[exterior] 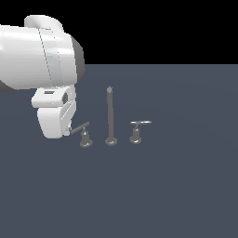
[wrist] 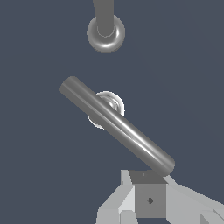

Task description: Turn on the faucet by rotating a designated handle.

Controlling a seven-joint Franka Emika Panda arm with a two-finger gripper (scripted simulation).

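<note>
while the gripper (wrist: 151, 192) sits at one end of the designated handle (exterior: 82, 128), touching its bar, i cannot tell its jaw state. handle stands beside the spout post (exterior: 110, 116) on the grey floor (exterior: 186, 186), far from any edge.

My exterior view looks level and slightly downward across the grey floor (exterior: 176, 186), the arm (exterior: 37, 56) close in the foreground. My wrist view looks straight down, very near. Both share the designated handle (exterior: 82, 131) (wrist: 114, 124), spout post (exterior: 110, 116) (wrist: 105, 26), gripper and grey floor.
</note>
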